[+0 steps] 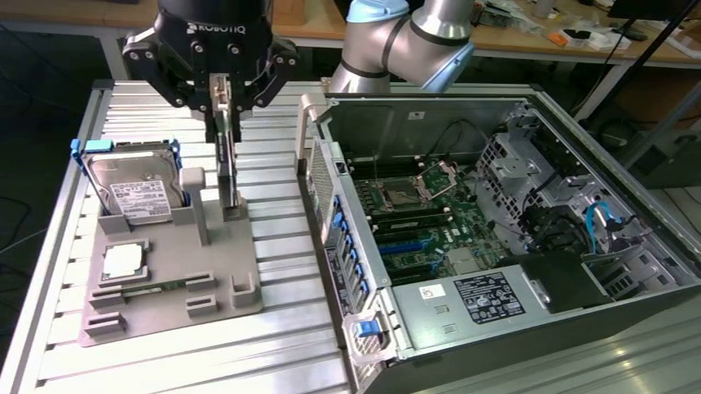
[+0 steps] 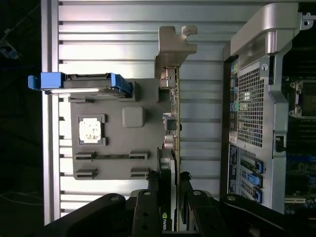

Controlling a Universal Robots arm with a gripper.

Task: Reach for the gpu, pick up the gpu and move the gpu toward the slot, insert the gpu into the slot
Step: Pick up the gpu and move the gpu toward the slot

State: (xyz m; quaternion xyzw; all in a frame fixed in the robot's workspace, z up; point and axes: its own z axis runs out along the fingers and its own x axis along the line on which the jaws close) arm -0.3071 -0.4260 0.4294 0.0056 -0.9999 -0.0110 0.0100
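One gpu (image 1: pixel 228 168) here, standing on its long edge, with the gripper (image 1: pixel 223 105) clamped on its top edge. In the wrist view the fingers (image 2: pixel 146 202) press in on both flat faces. Its bottom edge is down at the upright holder of the gray fixture (image 1: pixel 219 305), though I can't tell if it's seated or just clear of it. The silver bracket (image 2: pixel 175 43) end pokes out past the fixture's edge over the slatted table (image 1: pixel 274 353).

Just beside it, on the exterior view's left, the hard drive (image 1: pixel 137 193) leans in its own holder – close, but not touching. On the other side a strip of bare slats runs between the fixture and the wall of the open computer case (image 1: pixel 318 164). The blue slot (image 1: pixel 411 245) sits on the green motherboard (image 1: pixel 471 217) inside, well apart from the card, with open room above it.
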